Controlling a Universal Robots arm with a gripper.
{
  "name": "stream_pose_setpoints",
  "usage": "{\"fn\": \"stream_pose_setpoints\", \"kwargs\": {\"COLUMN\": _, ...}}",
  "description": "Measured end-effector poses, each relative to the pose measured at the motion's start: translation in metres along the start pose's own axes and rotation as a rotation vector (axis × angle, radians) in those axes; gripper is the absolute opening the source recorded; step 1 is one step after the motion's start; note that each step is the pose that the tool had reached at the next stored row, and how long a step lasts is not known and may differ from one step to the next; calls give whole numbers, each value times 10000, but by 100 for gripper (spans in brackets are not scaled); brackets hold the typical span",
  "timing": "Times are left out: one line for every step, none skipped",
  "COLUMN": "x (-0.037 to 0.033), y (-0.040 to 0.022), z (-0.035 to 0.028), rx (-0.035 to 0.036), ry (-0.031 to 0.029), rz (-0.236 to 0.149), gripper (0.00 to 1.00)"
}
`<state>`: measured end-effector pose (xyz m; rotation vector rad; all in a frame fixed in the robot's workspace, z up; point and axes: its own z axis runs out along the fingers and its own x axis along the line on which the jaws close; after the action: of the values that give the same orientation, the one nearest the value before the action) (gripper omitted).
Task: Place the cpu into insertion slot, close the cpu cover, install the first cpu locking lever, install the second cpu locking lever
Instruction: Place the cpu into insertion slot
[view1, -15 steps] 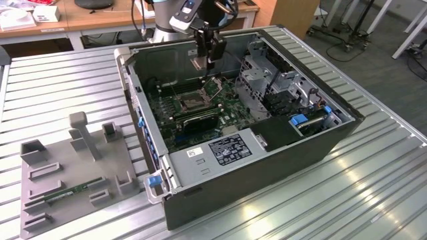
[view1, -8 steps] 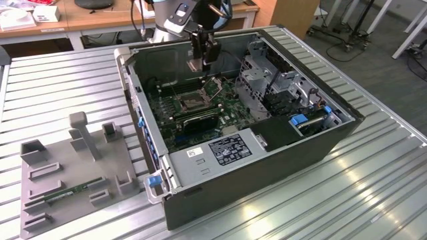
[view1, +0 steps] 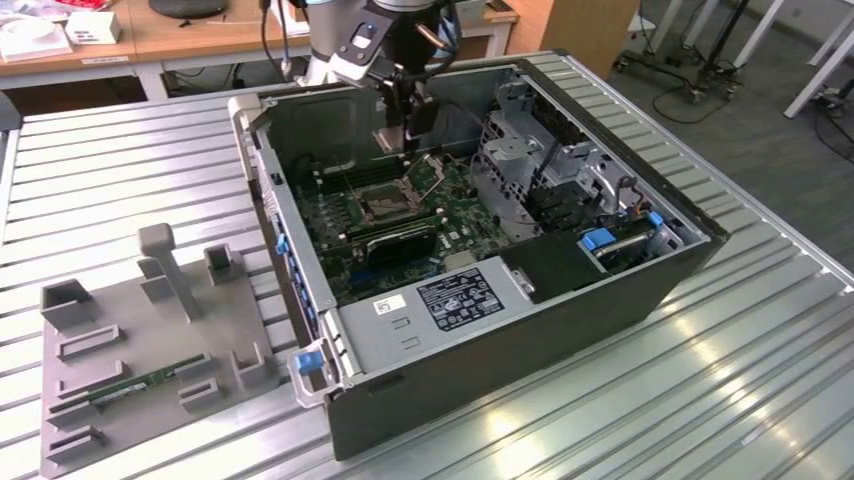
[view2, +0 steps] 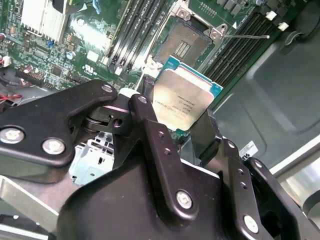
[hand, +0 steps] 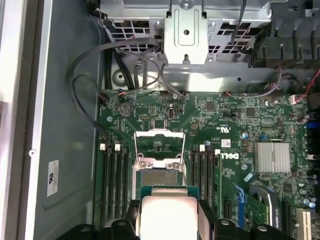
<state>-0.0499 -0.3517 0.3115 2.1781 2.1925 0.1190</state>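
Note:
My gripper (view2: 175, 119) is shut on the cpu (view2: 182, 97), a flat square chip with a silvery-tan top, gripped by two opposite edges. In the first wrist view the cpu (hand: 167, 214) hangs just over the near edge of the insertion slot (hand: 159, 177), apart from it. The insertion slot (view2: 182, 42) is uncovered, its dark contact field showing. The cpu cover (hand: 160, 146) stands swung back from the slot, with thin wire locking levers (hand: 184, 150) raised along its sides. In the exterior view the gripper (view1: 400, 128) is inside the open computer case, above the insertion slot (view1: 380, 205).
Black memory slots (hand: 114, 185) flank the socket on both sides. A finned silver heatsink (hand: 272, 157), a metal drive cage (hand: 187, 30) and loose cables (hand: 90, 85) lie nearby. A grey fixture tray (view1: 147, 340) holding a memory stick (view1: 140, 385) sits at the exterior view's left.

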Motion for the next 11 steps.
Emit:
{"fn": "stream_pose_setpoints", "kwargs": {"x": 0, "y": -2, "z": 18, "rx": 2, "ry": 1, "rz": 0, "gripper": 54}}
{"fn": "stream_pose_setpoints", "kwargs": {"x": -1, "y": -3, "z": 36, "rx": 6, "ry": 0, "rz": 1, "gripper": 54}}
{"fn": "stream_pose_setpoints", "kwargs": {"x": -1, "y": -4, "z": 54, "rx": 8, "ry": 1, "rz": 1, "gripper": 54}}
{"fn": "stream_pose_setpoints", "kwargs": {"x": -1, "y": -6, "z": 70, "rx": 10, "ry": 1, "rz": 2, "gripper": 54}}
{"fn": "stream_pose_setpoints", "kwargs": {"x": -2, "y": -7, "z": 83, "rx": 13, "ry": 0, "rz": 2, "gripper": 54}}
{"fn": "stream_pose_setpoints", "kwargs": {"x": -2, "y": -7, "z": 95, "rx": 15, "ry": 1, "rz": 3, "gripper": 54}}
{"fn": "stream_pose_setpoints", "kwargs": {"x": -2, "y": -8, "z": 104, "rx": 17, "ry": 1, "rz": 2, "gripper": 54}}
{"fn": "stream_pose_setpoints", "kwargs": {"x": -2, "y": -8, "z": 111, "rx": 17, "ry": 1, "rz": 3, "gripper": 54}}
{"fn": "stream_pose_setpoints", "kwargs": {"x": -2, "y": -9, "z": 117, "rx": 19, "ry": 0, "rz": 3, "gripper": 54}}
{"fn": "stream_pose_setpoints", "kwargs": {"x": -2, "y": -9, "z": 122, "rx": 19, "ry": 1, "rz": 3, "gripper": 54}}
{"fn": "stream_pose_setpoints", "kwargs": {"x": -2, "y": -9, "z": 127, "rx": 20, "ry": 1, "rz": 3, "gripper": 54}}
